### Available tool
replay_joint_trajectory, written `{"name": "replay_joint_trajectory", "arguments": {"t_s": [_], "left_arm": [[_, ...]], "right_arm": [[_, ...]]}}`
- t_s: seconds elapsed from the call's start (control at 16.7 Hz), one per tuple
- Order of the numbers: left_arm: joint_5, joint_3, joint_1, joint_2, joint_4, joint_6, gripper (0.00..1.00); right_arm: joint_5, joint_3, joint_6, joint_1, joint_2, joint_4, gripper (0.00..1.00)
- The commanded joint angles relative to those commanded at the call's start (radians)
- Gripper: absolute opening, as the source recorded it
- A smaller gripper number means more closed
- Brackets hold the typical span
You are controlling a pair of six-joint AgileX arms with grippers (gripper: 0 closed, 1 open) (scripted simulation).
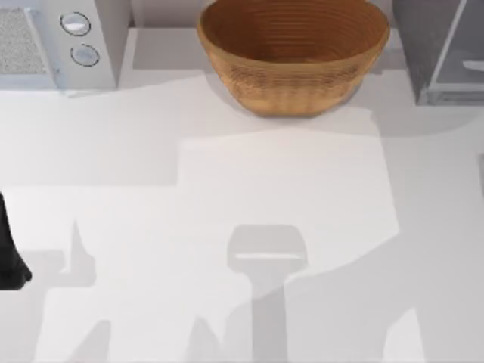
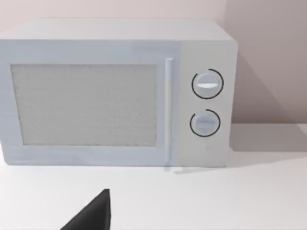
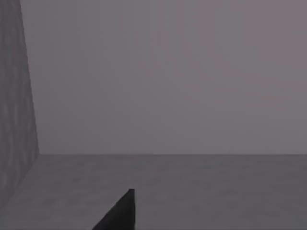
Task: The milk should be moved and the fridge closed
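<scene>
The grey speckled box-shaped fridge (image 1: 442, 45) stands at about 1 o'clock on the white desk (image 1: 227, 189). Its pale glassy door panel (image 1: 461, 64) seems to be swung ajar, though this is hard to make out. A round woven brown basket (image 1: 293, 57) is set at 12 o'clock and a white two-knob microwave (image 1: 57, 41) at 11 o'clock.

Where the small blue and white milk carton lies cannot be told; it is judged that it may be sitting inside the fridge.

Such a carton is expected to be light, with thin walls that dent if squeezed hard and smooth printed faces that could slip. It is best taken across two opposite flat sides at mid-height with moderate pressure and kept upright.

The left arm (image 1: 9, 257) is parked at 9 o'clock, and its left hand (image 2: 93, 215) is pointed level at the microwave front (image 2: 115, 93). The right hand (image 3: 120, 213) is held low and level beside a grey speckled wall (image 3: 14, 96), which is taken to be the fridge. Whether either hand is wide or narrow cannot be told.
</scene>
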Motion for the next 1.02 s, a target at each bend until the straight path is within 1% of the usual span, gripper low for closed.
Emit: {"name": "replay_joint_trajectory", "arguments": {"t_s": [0.6,0.78,1.02], "left_arm": [[0.000,0.000,0.000,0.000,0.000,0.000,1.00],[0.000,0.000,0.000,0.000,0.000,0.000,1.00],[0.000,0.000,0.000,0.000,0.000,0.000,1.00]], "right_arm": [[0.001,-0.019,0.006,0.005,-0.030,-0.021,1.00],[0.010,-0.088,0.021,0.011,-0.153,-0.098,1.00],[0.040,-0.236,0.040,0.016,-0.454,-0.258,1.00]]}}
